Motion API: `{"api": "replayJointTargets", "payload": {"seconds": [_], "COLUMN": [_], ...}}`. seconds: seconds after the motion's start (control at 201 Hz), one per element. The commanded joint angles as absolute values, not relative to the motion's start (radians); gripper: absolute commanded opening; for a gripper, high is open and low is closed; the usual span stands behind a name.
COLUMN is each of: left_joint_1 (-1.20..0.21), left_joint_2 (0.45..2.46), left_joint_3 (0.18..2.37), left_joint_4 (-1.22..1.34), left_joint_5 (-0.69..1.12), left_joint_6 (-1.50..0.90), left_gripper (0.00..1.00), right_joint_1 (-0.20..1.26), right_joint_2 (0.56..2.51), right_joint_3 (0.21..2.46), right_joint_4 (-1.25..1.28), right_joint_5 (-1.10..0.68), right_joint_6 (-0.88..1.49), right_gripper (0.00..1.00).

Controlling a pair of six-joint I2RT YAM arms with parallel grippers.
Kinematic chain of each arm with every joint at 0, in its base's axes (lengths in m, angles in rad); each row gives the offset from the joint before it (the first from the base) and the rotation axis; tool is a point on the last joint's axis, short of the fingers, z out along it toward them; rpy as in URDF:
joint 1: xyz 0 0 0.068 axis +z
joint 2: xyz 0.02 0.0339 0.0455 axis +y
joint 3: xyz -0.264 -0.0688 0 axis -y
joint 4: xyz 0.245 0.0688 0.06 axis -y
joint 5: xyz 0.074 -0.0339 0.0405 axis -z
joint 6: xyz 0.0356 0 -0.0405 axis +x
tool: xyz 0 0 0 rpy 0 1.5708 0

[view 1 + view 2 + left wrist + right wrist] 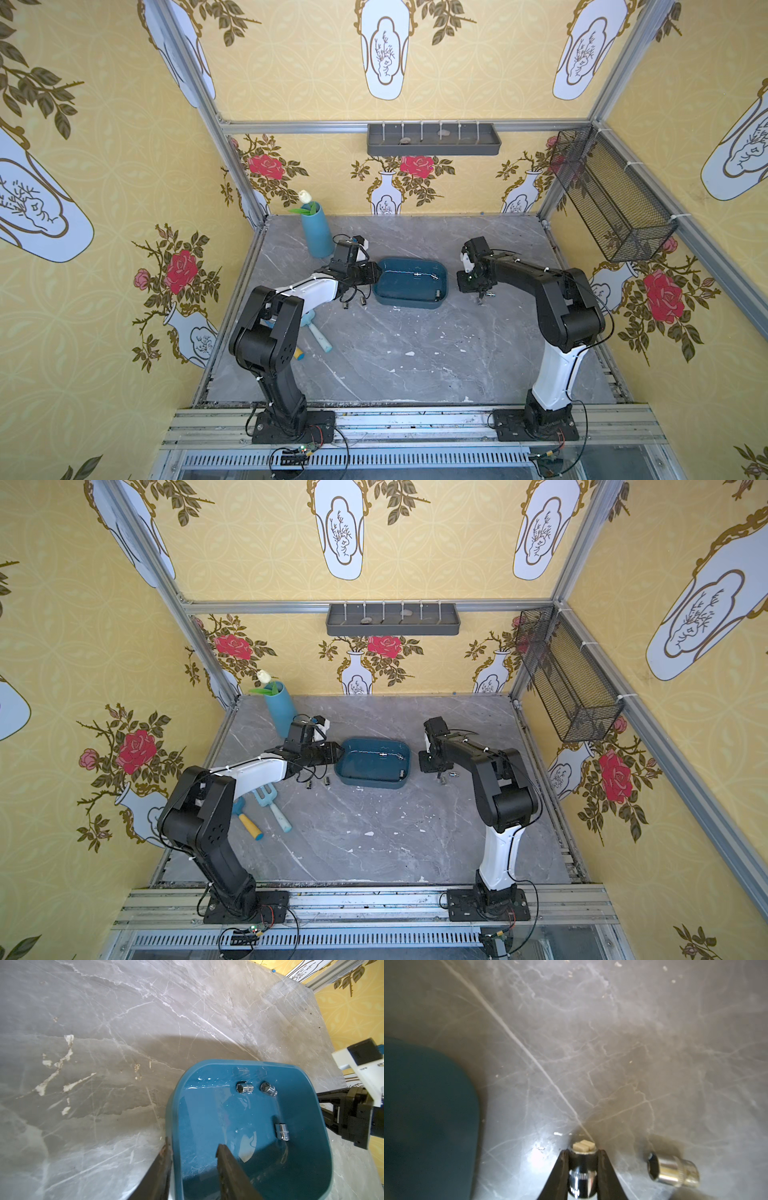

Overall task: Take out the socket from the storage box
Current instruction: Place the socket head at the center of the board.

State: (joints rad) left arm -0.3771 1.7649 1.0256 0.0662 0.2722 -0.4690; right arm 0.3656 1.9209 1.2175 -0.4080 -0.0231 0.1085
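Grey marble-patterned table [415,353] fills the floor of a cell papered in yellow with vases and red roses. At its middle sits the shallow dark teal plastic storage box [388,297] [291,1178], a rounded rectangle. In the left wrist view three small chrome sockets lie loose inside it: two side by side near one wall [244,1087] [268,1089] and a third [282,1131] apart from them. The left end effector [193,1157] stands at the box's left end with its jaws parted over the rim, one finger outside the wall and the other inside; nothing sits between them. In a top view two more sockets [363,301] [345,305] rest on the table just left of the box. The right end effector [582,1167] is low over the table right of the box, clenched on an upright chrome socket [582,1180]. Another chrome socket [673,1172] lies on its side just beside it. At the far left stands a blue cylindrical vase [316,230] holding a white tulip.
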Motion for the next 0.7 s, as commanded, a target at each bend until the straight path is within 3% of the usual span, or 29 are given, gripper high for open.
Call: {"api": "replayJointTargets", "payload": {"seconds": [0.0, 0.105, 0.284, 0.692], "left_joint_1": [-0.376, -0.376, -0.376, -0.505], "left_joint_2": [1.761, 1.750, 1.713, 1.673], "left_joint_3": [1.020, 1.019, 1.021, 1.096], "left_joint_4": [0.055, 0.048, 0.033, -0.006], "left_joint_5": [0.265, 0.257, 0.238, 0.201], "left_joint_6": [-0.463, -0.465, -0.459, -0.401], "left_gripper": [0.48, 0.54, 0.57, 0.60], "right_joint_1": [0.367, 0.368, 0.368, 0.372], "right_joint_2": [1.920, 1.918, 1.879, 1.761], "right_joint_3": [1.206, 1.204, 1.207, 1.267], "right_joint_4": [-0.395, -0.397, -0.412, -0.469], "right_joint_5": [0.000, 0.005, 0.022, -0.083], "right_joint_6": [0.124, 0.128, 0.128, 0.176], "right_gripper": [0.26, 0.36, 0.49, 0.52]}}
